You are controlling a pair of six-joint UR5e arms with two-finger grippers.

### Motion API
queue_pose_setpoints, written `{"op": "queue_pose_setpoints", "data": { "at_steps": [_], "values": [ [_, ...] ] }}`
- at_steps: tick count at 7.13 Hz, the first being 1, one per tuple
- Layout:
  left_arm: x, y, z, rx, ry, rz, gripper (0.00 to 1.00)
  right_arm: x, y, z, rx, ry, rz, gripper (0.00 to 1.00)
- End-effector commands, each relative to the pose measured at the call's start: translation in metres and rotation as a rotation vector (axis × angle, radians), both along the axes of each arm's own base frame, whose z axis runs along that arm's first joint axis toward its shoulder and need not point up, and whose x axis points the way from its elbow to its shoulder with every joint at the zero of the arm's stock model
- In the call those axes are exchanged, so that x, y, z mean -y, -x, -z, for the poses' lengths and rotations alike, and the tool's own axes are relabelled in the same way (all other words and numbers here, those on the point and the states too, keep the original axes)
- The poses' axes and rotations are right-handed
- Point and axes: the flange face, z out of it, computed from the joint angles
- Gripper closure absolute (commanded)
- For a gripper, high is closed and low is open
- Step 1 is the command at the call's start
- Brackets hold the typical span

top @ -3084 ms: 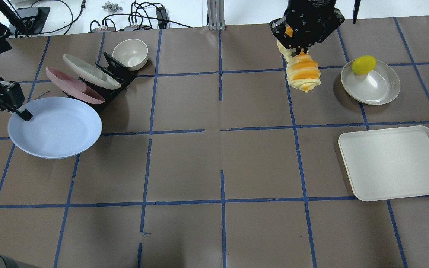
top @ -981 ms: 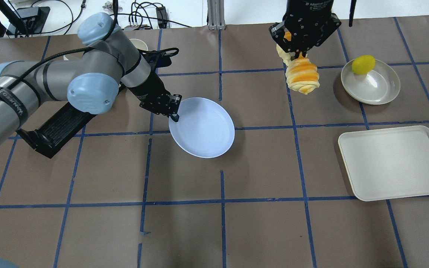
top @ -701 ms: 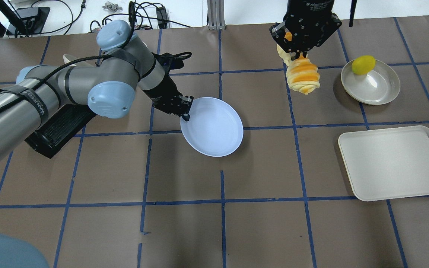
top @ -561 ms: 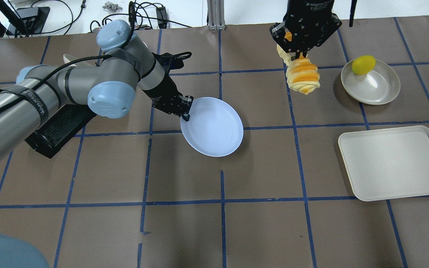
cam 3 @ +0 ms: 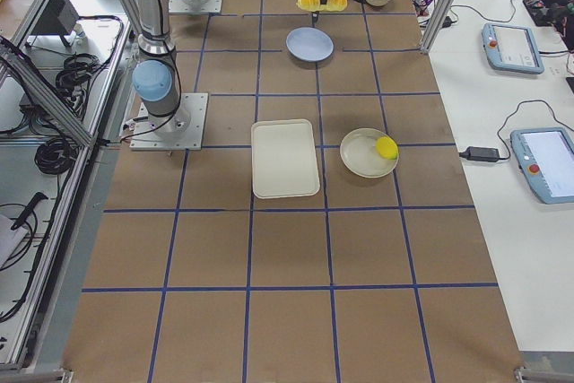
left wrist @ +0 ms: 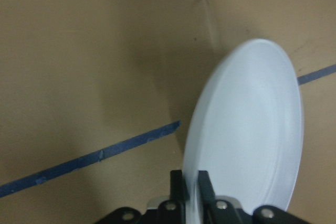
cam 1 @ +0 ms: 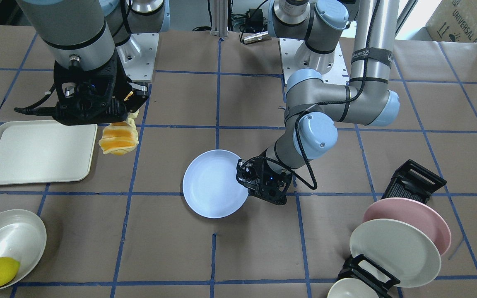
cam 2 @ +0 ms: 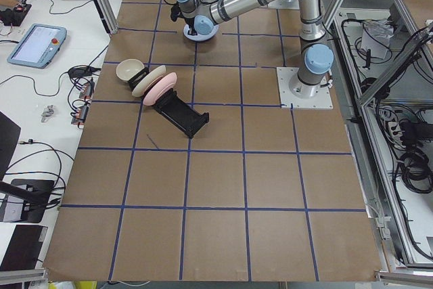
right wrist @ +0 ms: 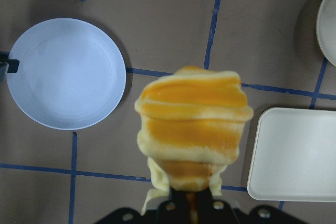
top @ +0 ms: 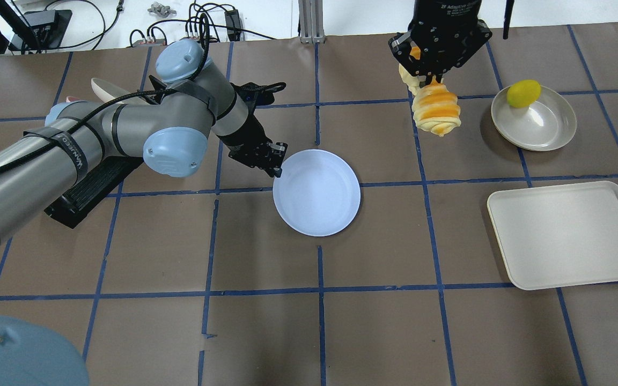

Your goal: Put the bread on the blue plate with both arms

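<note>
The blue plate (top: 316, 193) is near the table's middle, also seen in the front view (cam 1: 213, 184) and the left wrist view (left wrist: 252, 140). My left gripper (top: 278, 170) is opening at the plate's left rim, its jaws letting go of the edge (left wrist: 191, 182). I cannot tell whether the plate rests on the table. The bread (top: 436, 110), ridged, orange and cream, hangs end-down from my right gripper (top: 427, 78), which is shut on its top end. The bread is high above the table, to the far right of the plate (right wrist: 65, 74). It fills the middle of the right wrist view (right wrist: 191, 124).
A cream tray (top: 569, 236) lies at the right. A cream bowl (top: 542, 126) with a yellow lemon (top: 523, 93) is behind it. A black dish rack (cam 1: 412, 182) with a pink plate (cam 1: 412, 215) and a cream plate (cam 1: 396, 252) stands on the robot's left side.
My left arm has carried the blue plate from the far left to the table's middle, still moving right over the last second. My right gripper with the bread has hardly moved.
</note>
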Motion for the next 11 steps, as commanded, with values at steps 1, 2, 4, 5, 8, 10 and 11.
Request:
{"op": "queue_pose_setpoints", "data": {
  "at_steps": [1,2,4,5,8,10,11],
  "values": [
    [0.004,-0.001,0.003,-0.005,0.027,-0.007,0.31,-0.001,-0.002,0.0,0.001,0.004,0.001,1.0],
    [0.009,-0.008,-0.026,0.007,0.053,-0.043,0.21,0.013,-0.012,0.012,0.004,0.015,0.008,1.0],
    [-0.008,-0.068,-0.093,0.044,-0.054,-0.136,0.16,0.041,-0.06,0.059,0.026,0.058,0.023,1.0],
    [-0.022,-0.102,-0.126,0.132,-0.065,-0.173,0.13,0.057,-0.094,0.1,0.055,0.059,0.033,1.0],
    [-0.073,-0.15,-0.203,0.344,-0.026,-0.212,0.0,0.071,-0.153,0.197,0.04,0.0,-0.021,1.0],
    [-0.096,-0.146,-0.232,0.363,0.014,-0.208,0.0,0.066,-0.16,0.226,0.025,-0.047,-0.041,1.0],
    [-0.106,-0.144,-0.243,0.358,0.025,-0.207,0.0,0.058,-0.165,0.253,0.018,-0.068,-0.051,1.0]
  ]
}}
